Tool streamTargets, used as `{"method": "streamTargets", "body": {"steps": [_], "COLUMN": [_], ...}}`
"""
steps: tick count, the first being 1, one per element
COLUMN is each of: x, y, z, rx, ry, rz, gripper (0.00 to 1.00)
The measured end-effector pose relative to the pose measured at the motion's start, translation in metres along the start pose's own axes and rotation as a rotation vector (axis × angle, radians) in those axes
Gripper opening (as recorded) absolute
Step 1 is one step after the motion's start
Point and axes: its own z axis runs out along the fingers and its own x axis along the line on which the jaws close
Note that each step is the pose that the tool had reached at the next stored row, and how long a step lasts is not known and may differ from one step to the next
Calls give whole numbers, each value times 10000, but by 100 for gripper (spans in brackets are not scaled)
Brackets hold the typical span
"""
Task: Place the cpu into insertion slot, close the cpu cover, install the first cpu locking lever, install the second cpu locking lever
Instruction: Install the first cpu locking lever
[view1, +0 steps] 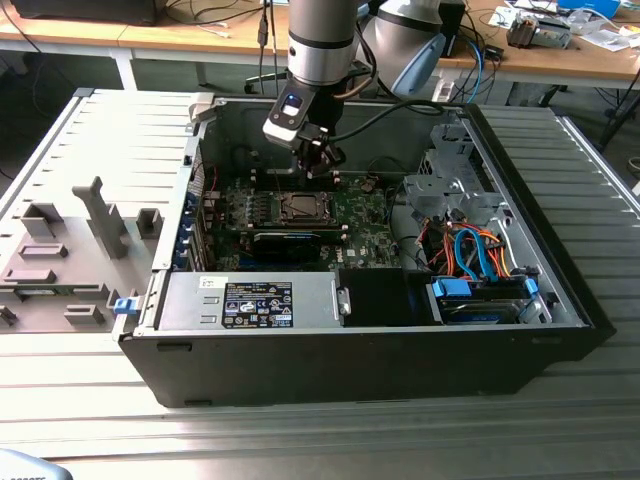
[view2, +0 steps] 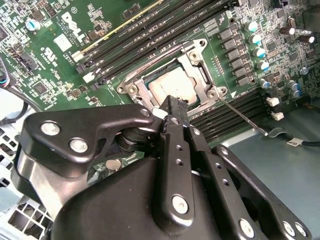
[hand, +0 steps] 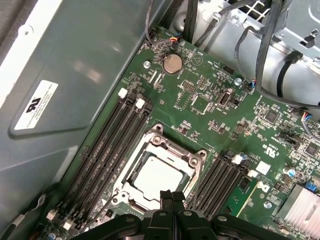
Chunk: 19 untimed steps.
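The cpu (hand: 159, 178) lies flat in the insertion slot (hand: 131, 176), its pale metal face showing in both wrist views (view2: 172, 87). The silvery cpu cover (hand: 192, 161) lies down around it like a frame (view2: 200, 75). A thin metal locking lever (view2: 243, 119) sticks out from one socket corner across the black memory slots. My gripper (hand: 172, 195) hangs just above one edge of the socket, fingers pressed together with nothing between them (view2: 172, 105). In the exterior view the gripper (view1: 322, 165) is inside the open computer case, above the socket (view1: 300, 208).
Long black memory slots (hand: 107, 150) flank the socket on both sides. The case's grey wall (hand: 75, 85) stands close by. Cable bundles (view1: 480, 255) and a drive cage (view1: 450, 185) fill the exterior view's right. A power supply (view1: 250, 300) sits at the front.
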Motion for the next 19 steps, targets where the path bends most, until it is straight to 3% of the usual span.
{"method": "streamTargets", "body": {"steps": [19], "x": [0], "y": [0], "z": [0], "rx": [-4], "ry": [-10], "rz": [-413], "gripper": [11]}}
